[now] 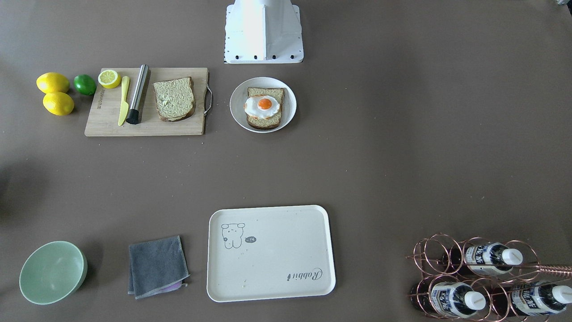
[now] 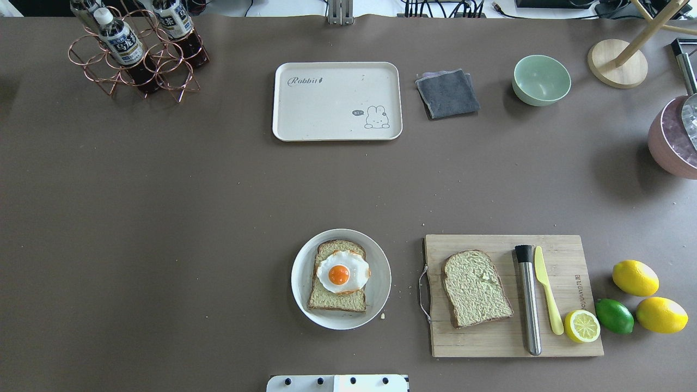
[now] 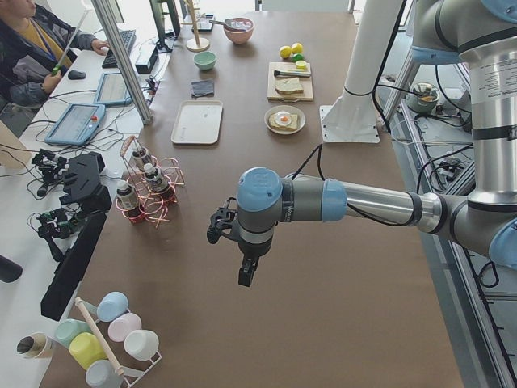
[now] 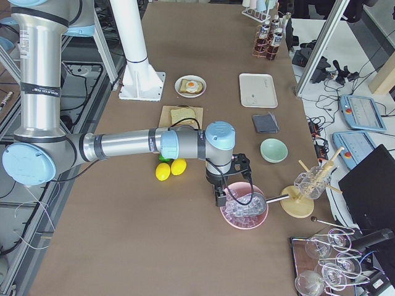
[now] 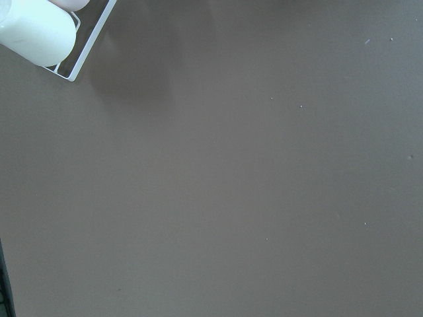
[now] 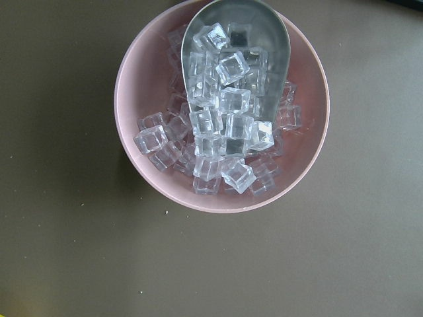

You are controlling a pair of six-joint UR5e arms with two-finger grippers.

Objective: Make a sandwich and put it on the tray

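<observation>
I see the egg-topped slice (image 1: 263, 123) on the plate (image 1: 237, 105) and the second slice (image 1: 174, 98) on the board (image 1: 147, 127), but can't judge the fingers of the left gripper (image 3: 245, 277) or right gripper (image 4: 220, 200).

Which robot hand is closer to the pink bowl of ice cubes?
The right one. The right gripper hangs just above the pink bowl. The left gripper is far away at the table's other end, near the pastel cups.

Pink ice bowl (image 2: 671, 146) is cropped at right edge.
</observation>
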